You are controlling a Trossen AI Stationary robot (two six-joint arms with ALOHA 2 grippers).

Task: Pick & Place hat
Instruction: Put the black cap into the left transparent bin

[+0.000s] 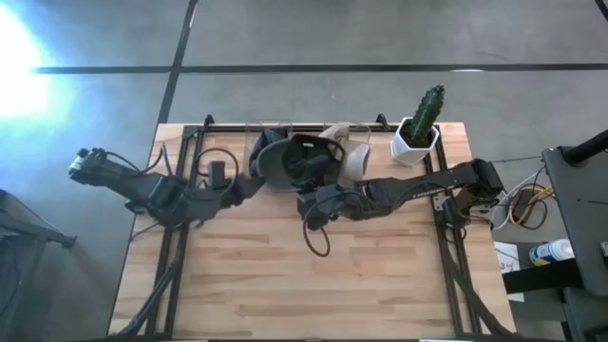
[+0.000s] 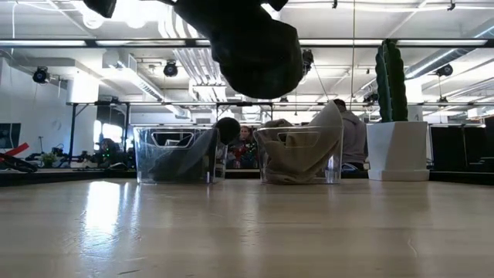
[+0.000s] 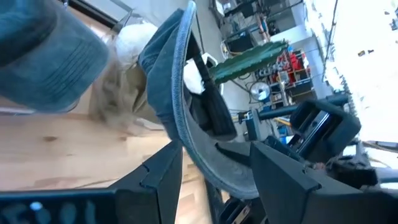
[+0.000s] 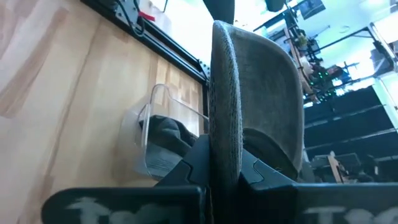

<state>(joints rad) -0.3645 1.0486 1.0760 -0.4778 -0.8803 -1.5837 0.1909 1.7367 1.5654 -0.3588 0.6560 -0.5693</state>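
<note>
the right gripper is pinched tight on the brim edge of a dark grey-blue soft fabric baseball cap, its two dark fingers pressed against the stitched rim. the left gripper sits at the hat's other side, fingers spread wider with the brim running between them; whether they actually press the cloth is hard to tell from this angle. the hat hangs in the air between both arms, well above the far middle of the light wooden table, just over two clear plastic bins that already hold folded cloth, the right one with beige fabric. the hat looks light, floppy and non-fragile; the double-stitched brim is likely the firmest place to grip. a green cactus in a white pot stands at the far right.
</note>
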